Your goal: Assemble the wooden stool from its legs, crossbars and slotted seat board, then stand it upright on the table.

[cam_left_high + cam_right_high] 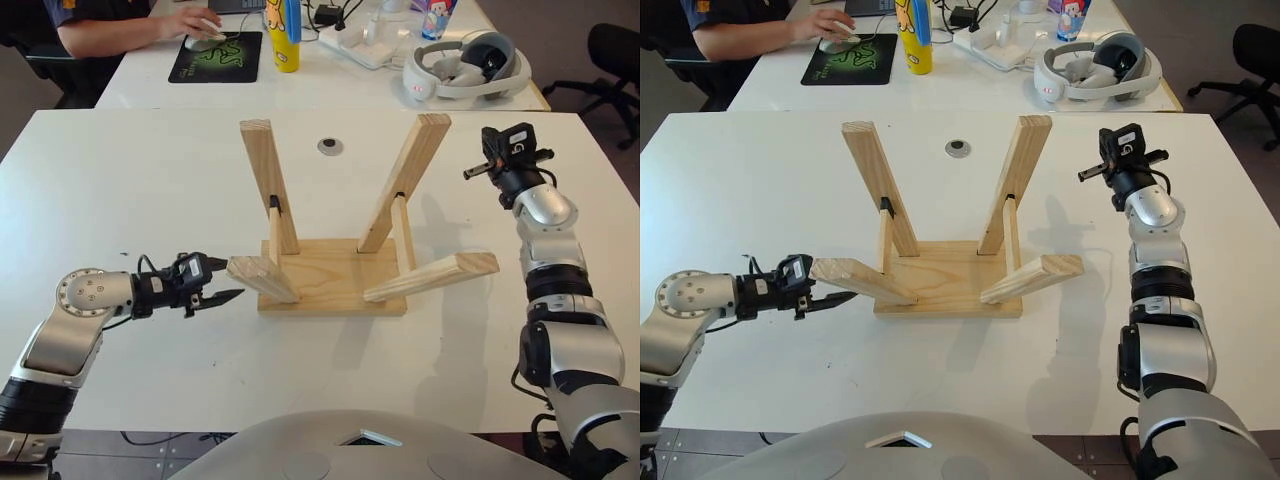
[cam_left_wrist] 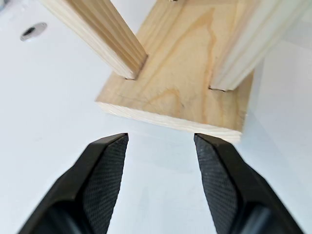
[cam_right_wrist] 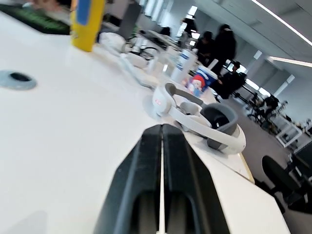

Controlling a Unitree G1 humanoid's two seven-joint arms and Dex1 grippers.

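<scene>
Four pale, square-cut wooden legs rise from the slotted seat board (image 1: 335, 278), which lies flat, underside up, near the middle of the white table (image 1: 120, 180). The far-left leg (image 1: 268, 185) and far-right leg (image 1: 410, 178) splay outward toward the table's far edge; the near-left leg (image 1: 262, 278) and near-right leg (image 1: 432, 276) lean toward the robot and out to either side. The left wrist view shows two leg ends seated in rectangular notches cut into the board, whose face carries a curved grain pattern. A slim crossbar (image 1: 277, 225) shows on the left pair and another crossbar (image 1: 402, 232) on the right pair; how they join the legs cannot be told. The left gripper (image 1: 226, 279) sits low over the table just beside the end of the near-left leg, its black fingers (image 2: 105, 170), with finely ribbed pads, spread apart and holding nothing; contact with the leg cannot be judged. The right gripper (image 3: 162, 129) is raised over the table's far right corner, well apart from the stool, its two black fingers pressed together on nothing. A round grey grommet (image 1: 330, 146) lies in the tabletop beyond the legs. On the next table rest a white headset (image 1: 465, 65) and a yellow bottle (image 1: 284, 35).
</scene>
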